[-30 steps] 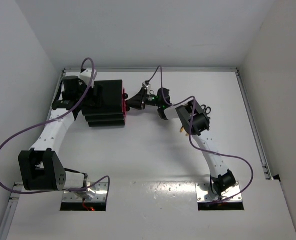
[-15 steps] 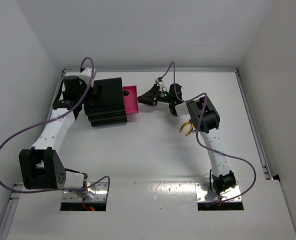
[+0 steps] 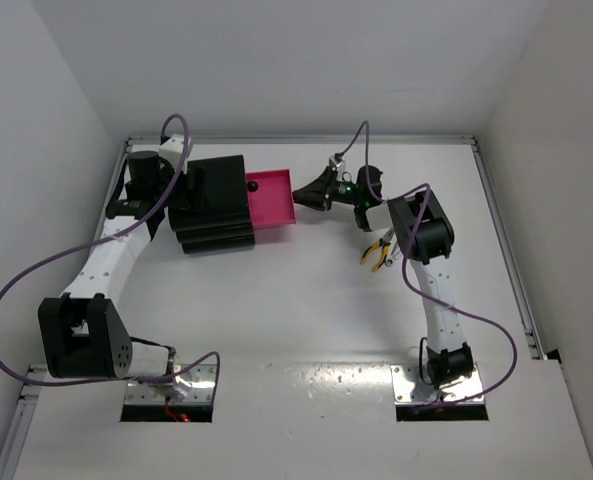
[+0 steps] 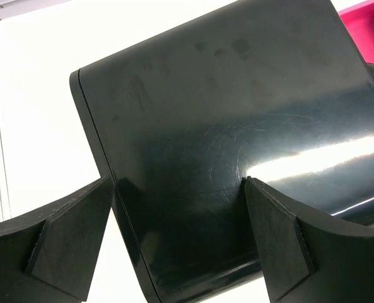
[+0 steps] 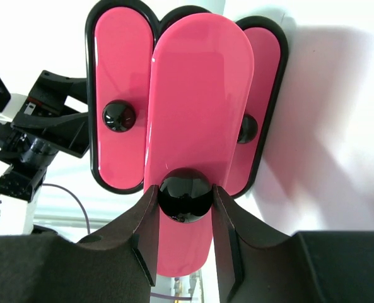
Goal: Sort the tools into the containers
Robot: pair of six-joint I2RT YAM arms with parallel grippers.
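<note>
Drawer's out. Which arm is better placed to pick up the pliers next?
Right, probably. The pliers lie beside the right arm; the right gripper need only release the drawer knob. The left gripper sits at the cabinet, which stands between it and the pliers.

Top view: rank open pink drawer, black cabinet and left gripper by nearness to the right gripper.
1. Open pink drawer, right at the right gripper, knob between its fingers.
2. Black cabinet, left of the drawer.
3. Left gripper, at the cabinet's far left side.
</note>
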